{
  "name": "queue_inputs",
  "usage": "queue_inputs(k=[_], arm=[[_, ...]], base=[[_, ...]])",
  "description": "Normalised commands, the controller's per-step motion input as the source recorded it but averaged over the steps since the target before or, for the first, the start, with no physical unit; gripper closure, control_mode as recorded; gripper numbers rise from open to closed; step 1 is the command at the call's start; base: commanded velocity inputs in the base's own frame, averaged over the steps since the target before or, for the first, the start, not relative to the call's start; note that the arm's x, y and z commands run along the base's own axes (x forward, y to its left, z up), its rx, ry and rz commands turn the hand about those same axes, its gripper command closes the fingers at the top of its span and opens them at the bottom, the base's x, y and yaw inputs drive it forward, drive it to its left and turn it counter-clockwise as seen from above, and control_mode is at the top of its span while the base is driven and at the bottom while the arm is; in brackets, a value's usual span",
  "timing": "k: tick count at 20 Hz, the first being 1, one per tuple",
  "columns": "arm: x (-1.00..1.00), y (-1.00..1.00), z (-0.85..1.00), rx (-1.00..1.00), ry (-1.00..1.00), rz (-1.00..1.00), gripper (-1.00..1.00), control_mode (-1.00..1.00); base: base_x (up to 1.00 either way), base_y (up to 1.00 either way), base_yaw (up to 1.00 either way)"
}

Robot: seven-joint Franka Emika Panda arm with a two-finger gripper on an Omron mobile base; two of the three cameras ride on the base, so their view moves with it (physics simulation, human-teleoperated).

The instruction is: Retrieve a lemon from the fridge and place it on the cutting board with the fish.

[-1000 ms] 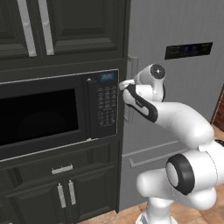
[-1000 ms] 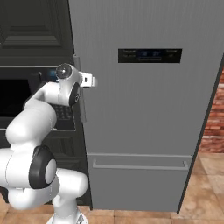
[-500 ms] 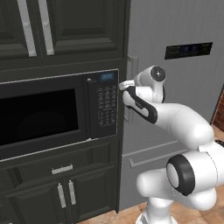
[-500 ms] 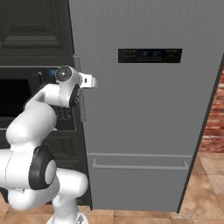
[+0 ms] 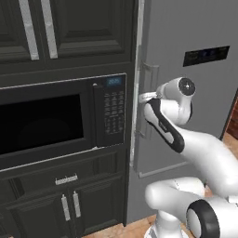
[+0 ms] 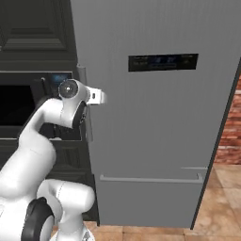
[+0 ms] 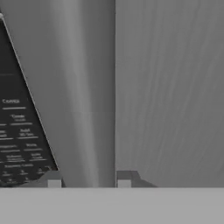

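Observation:
The fridge [image 5: 186, 32] [image 6: 155, 122] is a tall grey brushed-metal unit with a dark display panel [image 6: 163, 62], and its door is slightly open. My gripper [image 5: 143, 97] [image 7: 89, 180] is at the door's left edge, shut on the vertical fridge handle [image 5: 151, 70] [image 6: 87, 129] [image 7: 94, 87]. In the hand view the handle runs up between the two fingertips [image 7: 54, 180]. The lemon, the cutting board and the fish are out of view.
A black microwave [image 5: 60, 121] [image 6: 19, 103] is built into dark cabinets [image 5: 69, 28] right beside the handle, its keypad [image 7: 17, 131] close to my fingers. A brick wall [image 6: 230, 127] and tiled floor [image 6: 221, 188] lie right of the fridge.
The jaws have closed onto the fridge handle. The arm has pulled back and the door has started to open.

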Motion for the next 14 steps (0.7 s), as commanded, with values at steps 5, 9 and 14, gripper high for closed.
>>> queue_inputs(k=[5, 9, 14], arm=[[-1.0, -0.71, 0.27, 0.0, 0.18, 0.0, 1.0, -1.0], [-0.84, -1.0, 0.4, 0.02, 0.33, 0.06, 1.0, -1.0], [-0.93, -1.0, -0.03, 0.11, 0.2, 0.1, 1.0, -1.0]], base=[[0.0, 0.0, 0.0], [0.0, 0.0, 0.0], [0.0, 0.0, 0.0]])
